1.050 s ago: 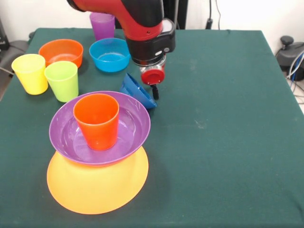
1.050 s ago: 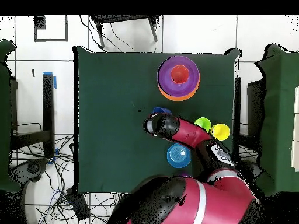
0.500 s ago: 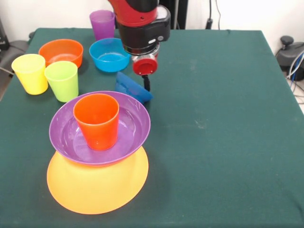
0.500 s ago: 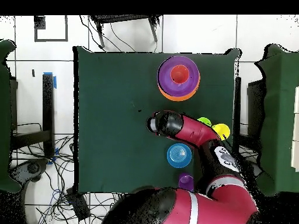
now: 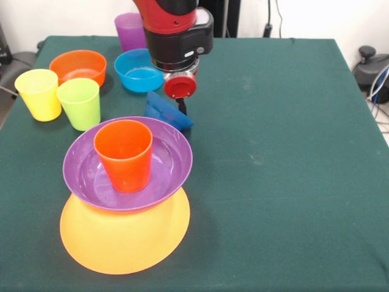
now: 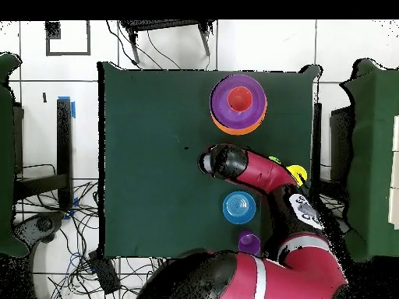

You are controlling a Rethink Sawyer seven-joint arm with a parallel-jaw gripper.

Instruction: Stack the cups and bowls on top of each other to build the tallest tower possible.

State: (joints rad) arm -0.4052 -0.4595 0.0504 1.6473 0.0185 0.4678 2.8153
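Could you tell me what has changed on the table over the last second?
The gripper has nudged the tilted dark blue bowl leftward and farther back in the front view, toward the light blue bowl. The tower, yellow cup, green cup, orange bowl and purple cup stayed put.

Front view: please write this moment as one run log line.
gripper: at tilted dark blue bowl, grasp unclear | tower: orange-red cup in purple bowl on yellow-orange bowl
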